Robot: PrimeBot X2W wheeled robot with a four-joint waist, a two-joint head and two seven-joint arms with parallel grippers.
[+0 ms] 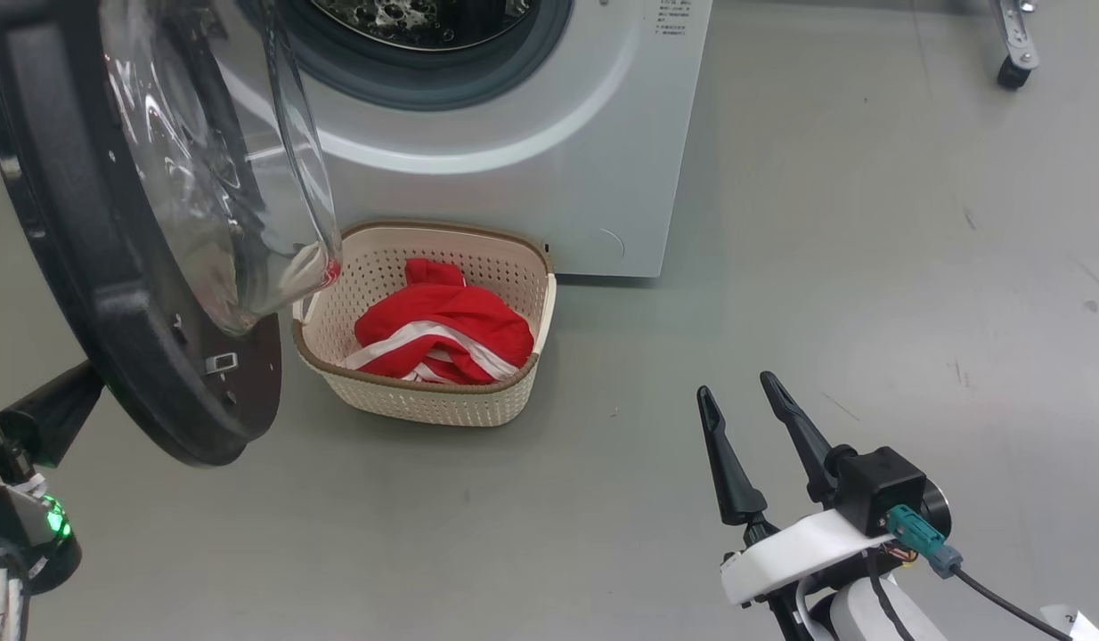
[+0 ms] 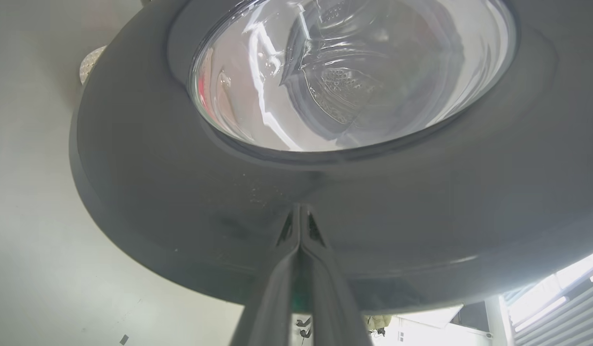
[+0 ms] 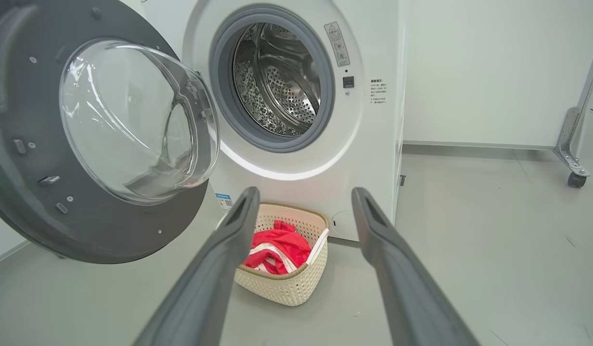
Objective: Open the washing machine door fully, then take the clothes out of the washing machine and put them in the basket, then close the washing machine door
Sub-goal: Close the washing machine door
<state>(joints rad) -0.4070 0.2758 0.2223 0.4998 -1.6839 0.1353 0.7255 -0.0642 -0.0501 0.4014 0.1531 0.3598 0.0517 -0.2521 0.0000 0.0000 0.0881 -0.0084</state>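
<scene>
The washing machine (image 1: pixel 532 116) (image 3: pixel 368 144) stands with its door (image 1: pixel 69 267) (image 3: pixel 27 216) swung out to the left, glass bowl facing the drum (image 3: pixel 277 81), which looks bare inside. In front of the machine, the cream basket (image 1: pixel 425 405) (image 3: pixel 287 288) holds the red, white-striped clothes (image 1: pixel 443 325) (image 3: pixel 277 242). My left gripper (image 1: pixel 77 387) (image 2: pixel 299 209) is shut, its tips against the black outer face of the door (image 2: pixel 157 168) below the glass. My right gripper (image 1: pixel 736 387) (image 3: pixel 304 194) hangs open and holds nothing, to the right of the basket.
Grey floor stretches to the right of the machine. A metal leg on a caster (image 1: pixel 1013 53) (image 3: pixel 573 158) stands at the far right. A white wall panel (image 3: pixel 493 72) runs behind.
</scene>
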